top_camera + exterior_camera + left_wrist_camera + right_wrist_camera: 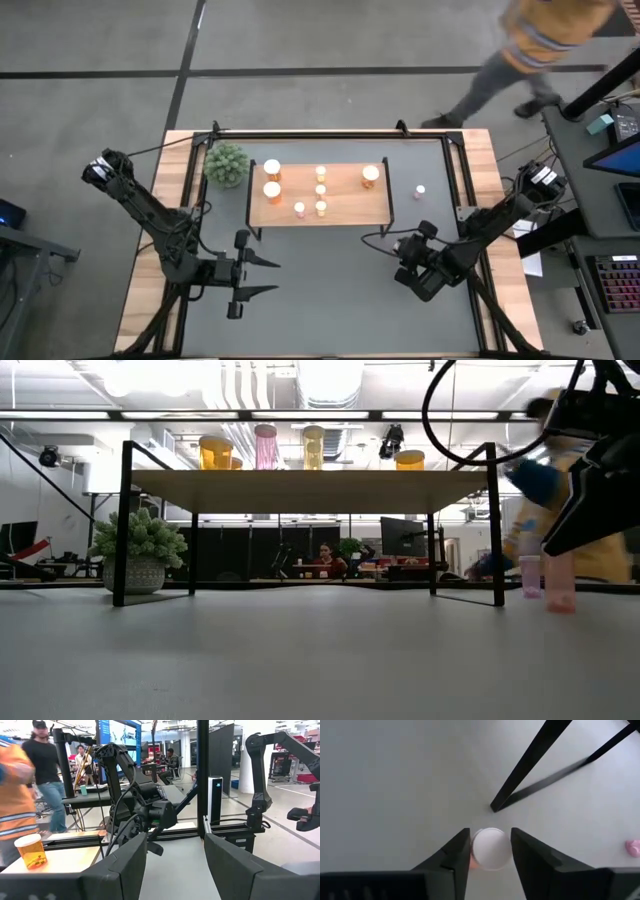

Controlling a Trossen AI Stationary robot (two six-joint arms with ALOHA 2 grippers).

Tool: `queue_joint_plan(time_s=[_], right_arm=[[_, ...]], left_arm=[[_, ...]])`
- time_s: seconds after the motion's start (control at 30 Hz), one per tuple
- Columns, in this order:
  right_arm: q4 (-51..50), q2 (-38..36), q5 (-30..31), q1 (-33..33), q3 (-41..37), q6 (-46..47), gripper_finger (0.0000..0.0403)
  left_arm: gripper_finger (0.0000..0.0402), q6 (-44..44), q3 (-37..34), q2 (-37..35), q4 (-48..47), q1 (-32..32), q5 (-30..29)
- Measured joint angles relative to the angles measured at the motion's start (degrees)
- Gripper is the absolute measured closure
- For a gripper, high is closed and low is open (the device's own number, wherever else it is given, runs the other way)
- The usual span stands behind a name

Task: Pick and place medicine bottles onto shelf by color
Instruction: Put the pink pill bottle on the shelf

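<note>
Right end effector (490, 851) straddles a white-capped pink bottle (490, 849) on the bench (395, 785), grip uncertain; left end effector (272, 277) open, idle.

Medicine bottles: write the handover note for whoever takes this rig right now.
Left gripper: open, empty, waiting in front of the shelf.
Right gripper: down over a pink bottle standing on the table near the shelf's right leg.
Done: three orange bottles, three yellow bottles and one pink one on the shelf.
Left: that pink bottle, plus a second pink bottle on the table.
</note>
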Motion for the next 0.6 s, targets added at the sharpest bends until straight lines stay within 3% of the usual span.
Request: queue_joint_plan(time_s=[0.33,0.6], right_arm=[[0.0,-0.4,0.3,0.0,0.0,-0.5,0.0302],[-0.1,-7.0,-5.8,0.0,4.6,-9.2,0.032]], left_arm=[[0.0219,0.0,-0.2,0.0,0.0,0.0,0.0],[0.0219,1.0,-0.1,-0.1,0.0,0.0,0.0]])
